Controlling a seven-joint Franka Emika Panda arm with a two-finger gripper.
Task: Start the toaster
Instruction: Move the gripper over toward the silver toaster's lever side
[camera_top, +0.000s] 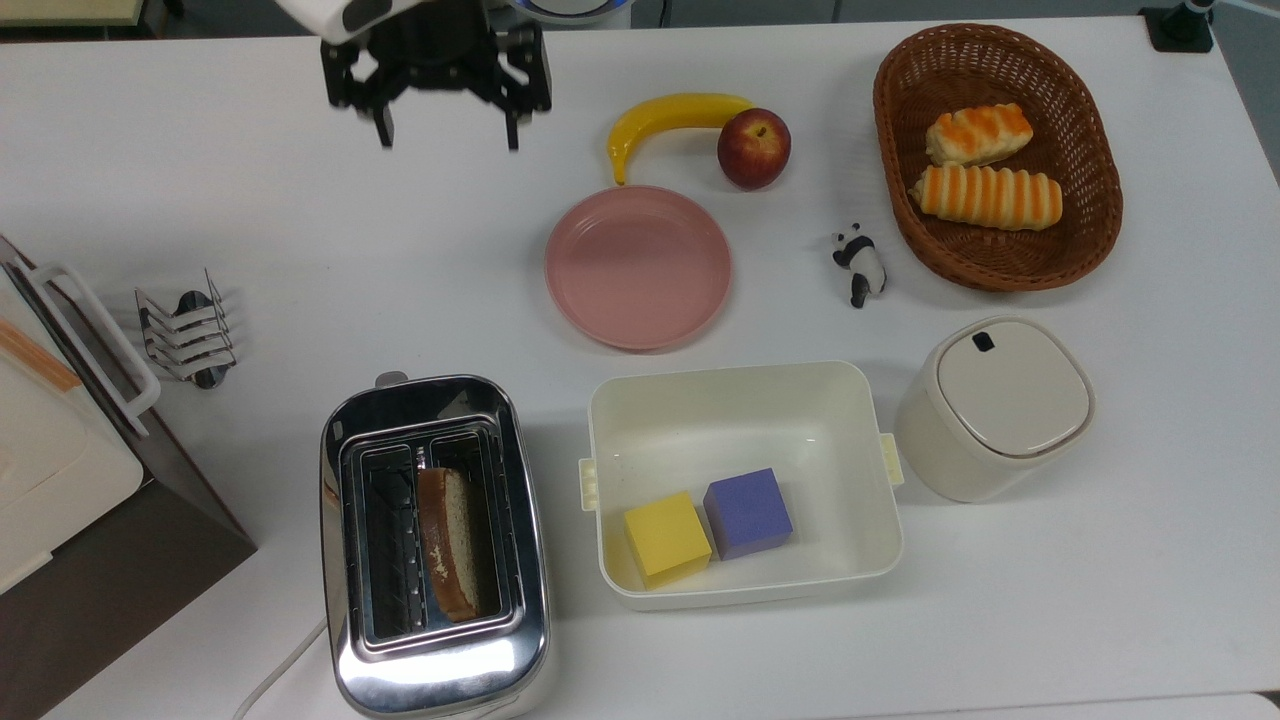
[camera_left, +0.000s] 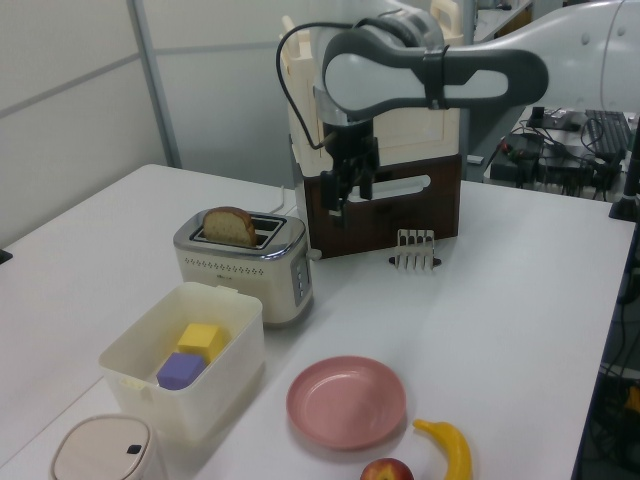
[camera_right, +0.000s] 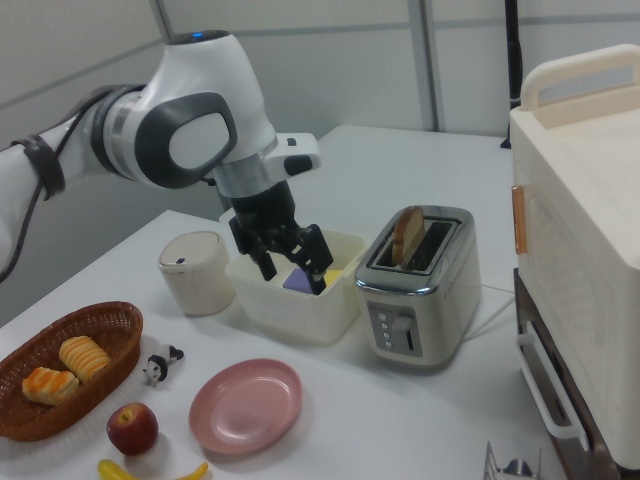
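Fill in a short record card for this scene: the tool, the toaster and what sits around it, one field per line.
tool: open, empty, held above the table
toaster: chrome, nothing touching it
toaster slots: a bread slice stands in the slot on the top view's right
lever: small grey lever at the end nearest the tool
beside toaster: white bin with a yellow cube and a purple cube
also on table: pink plate, toast rack
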